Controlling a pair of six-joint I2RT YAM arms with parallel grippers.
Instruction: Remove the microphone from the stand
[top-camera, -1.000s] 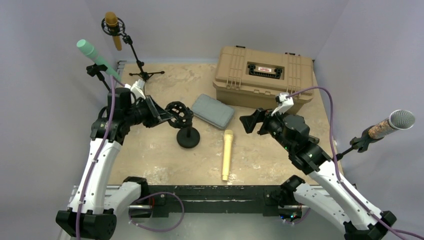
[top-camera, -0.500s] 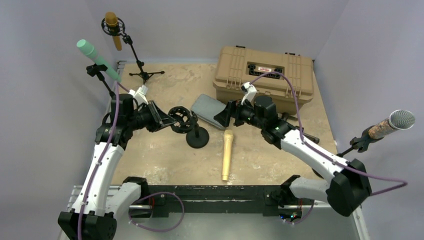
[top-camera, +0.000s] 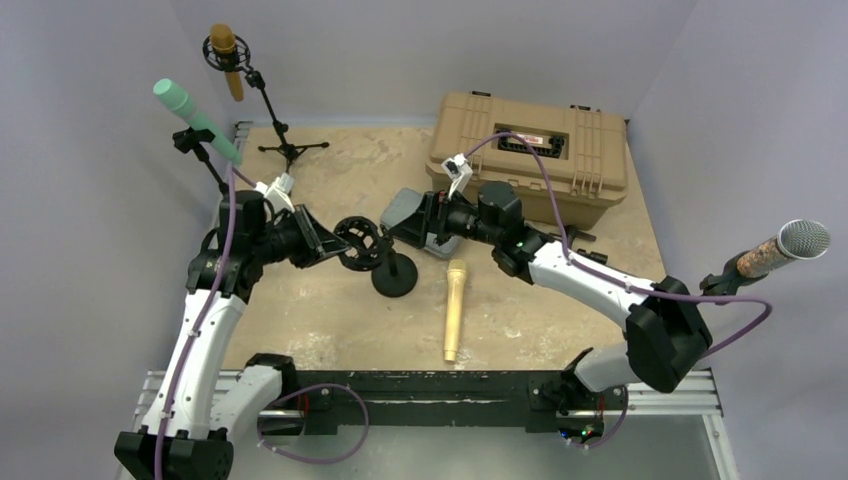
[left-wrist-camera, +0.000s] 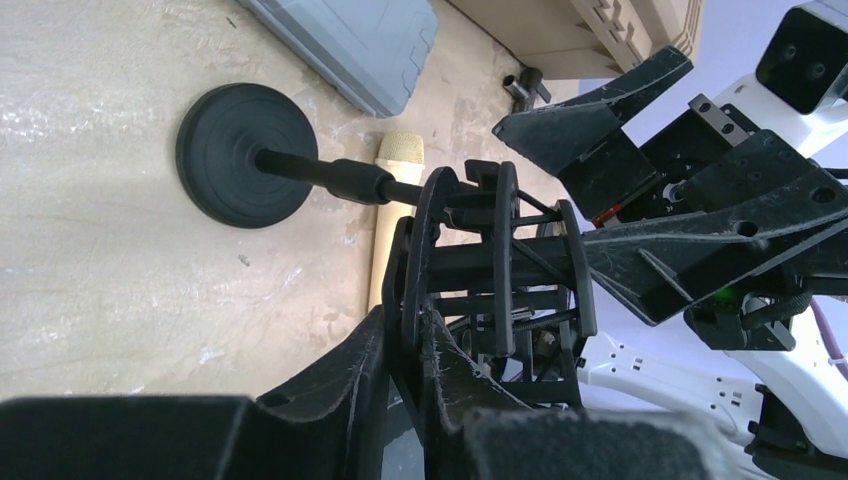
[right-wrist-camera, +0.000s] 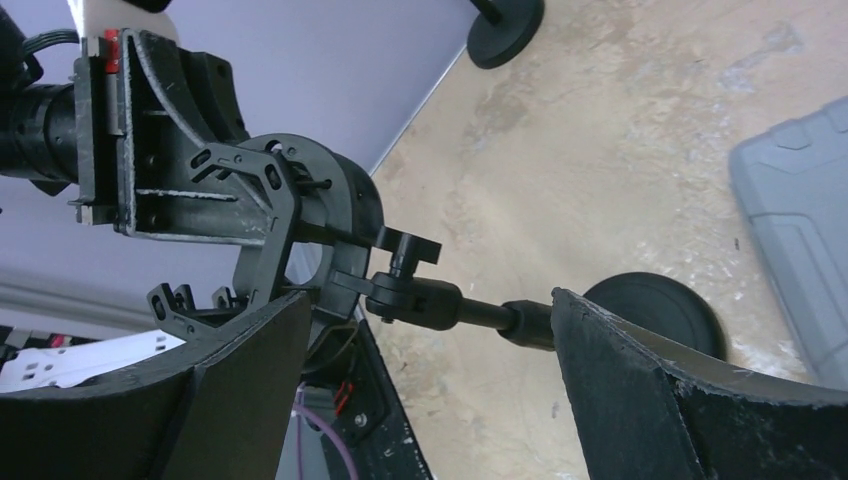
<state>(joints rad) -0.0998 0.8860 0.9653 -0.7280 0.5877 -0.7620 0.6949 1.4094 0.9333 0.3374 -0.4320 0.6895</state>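
Observation:
A gold microphone (top-camera: 454, 309) lies flat on the table, apart from the stand; its head (left-wrist-camera: 399, 152) shows beyond the base. The small black desk stand (top-camera: 395, 278) leans left, its empty shock-mount ring (top-camera: 358, 240) held sideways. My left gripper (top-camera: 333, 244) is shut on that ring's rim (left-wrist-camera: 412, 262). My right gripper (top-camera: 408, 224) stands open just right of the stand. Its fingers straddle the stem (right-wrist-camera: 478, 312) without touching it, and the round base (right-wrist-camera: 652, 308) lies beyond.
A tan hard case (top-camera: 530, 148) stands at the back right and a grey pouch (top-camera: 403, 207) lies under my right gripper. Three other stands hold microphones: green (top-camera: 194, 119) and orange (top-camera: 226, 58) at the back left, silver-headed (top-camera: 786, 247) at the right.
My right arm has swung left from the table's right side to the stand, jaws still wide. The left gripper has kept hold of the ring, and the stand's base has shifted slightly right.

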